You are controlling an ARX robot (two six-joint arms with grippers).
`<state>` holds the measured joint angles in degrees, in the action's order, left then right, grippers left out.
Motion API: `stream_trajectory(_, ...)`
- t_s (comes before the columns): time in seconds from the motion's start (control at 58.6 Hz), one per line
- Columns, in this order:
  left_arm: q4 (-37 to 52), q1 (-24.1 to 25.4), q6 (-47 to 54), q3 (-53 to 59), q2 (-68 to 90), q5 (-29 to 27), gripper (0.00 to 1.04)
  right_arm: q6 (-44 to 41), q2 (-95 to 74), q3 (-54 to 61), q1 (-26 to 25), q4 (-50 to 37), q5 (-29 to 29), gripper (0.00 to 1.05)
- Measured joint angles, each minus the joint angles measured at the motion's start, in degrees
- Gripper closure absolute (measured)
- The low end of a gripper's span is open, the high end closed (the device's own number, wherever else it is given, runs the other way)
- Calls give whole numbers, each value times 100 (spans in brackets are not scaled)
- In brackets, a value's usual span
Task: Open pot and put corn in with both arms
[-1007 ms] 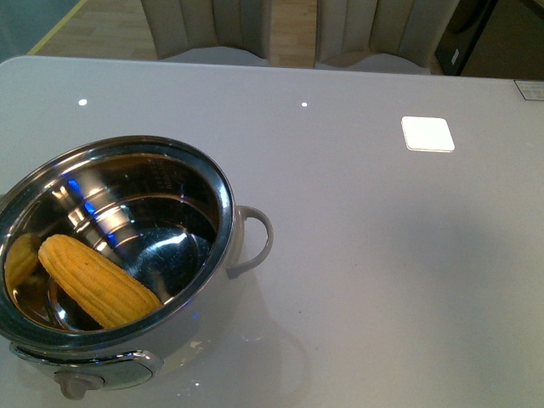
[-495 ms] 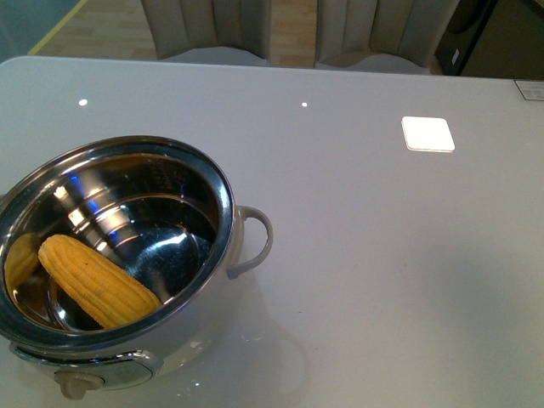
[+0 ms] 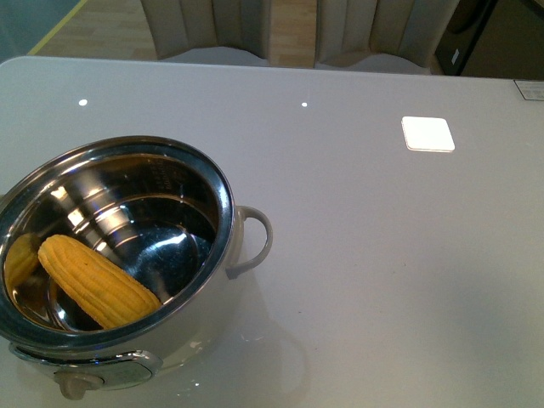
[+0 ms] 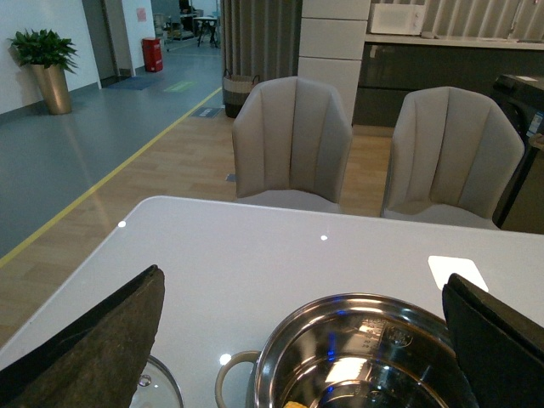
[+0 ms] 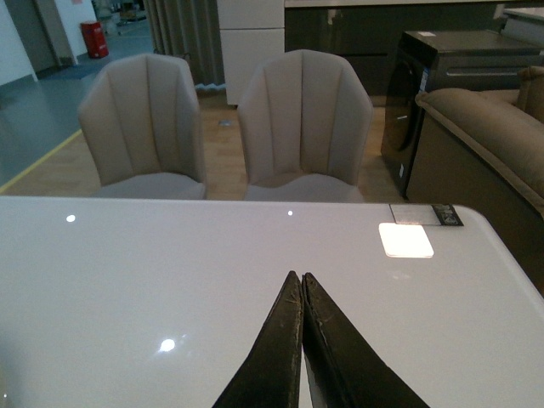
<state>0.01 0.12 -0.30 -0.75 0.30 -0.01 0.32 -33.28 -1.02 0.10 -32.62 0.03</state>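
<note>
- The pot (image 3: 119, 255) sits at the near left of the white table (image 3: 382, 255), uncovered, its shiny steel inside open to view.
- The corn (image 3: 98, 282) lies inside the pot on the near-left part of the bottom, slanting, with its reflection on the steel wall beside it.
- Judging from this, both steps look done: the pot is open and the corn is in. Nothing seems left except perhaps pulling the arms clear.
- In the left wrist view a round glass edge (image 4: 161, 387), possibly the lid, shows on the table just beside the pot's loop handle (image 4: 228, 378); too little is visible to be sure.
- Neither arm appears in the front view.
- The left gripper (image 4: 306, 340) is spread wide, empty, its fingers (image 4: 102, 340) apart on either side of the pot below, not touching it.
- The right gripper (image 5: 302, 293) has its fingers pressed together with nothing between them, over bare table well right of the pot.
- No brand or readable writing: a small label (image 5: 421, 213) at the far right table edge is too small to read, and the pot's front panel (image 3: 93, 374) shows no legible text.
</note>
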Motion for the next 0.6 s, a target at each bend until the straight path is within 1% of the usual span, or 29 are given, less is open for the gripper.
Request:
stream_trajectory(0.205, 0, 0, 0, 0, 0, 0, 7, 0, 979, 0, 0, 925, -2, 103)
stream_trajectory(0.598, 0, 0, 2, 0, 0, 0, 7, 2, 1829, 0, 0, 1757, 0, 103)
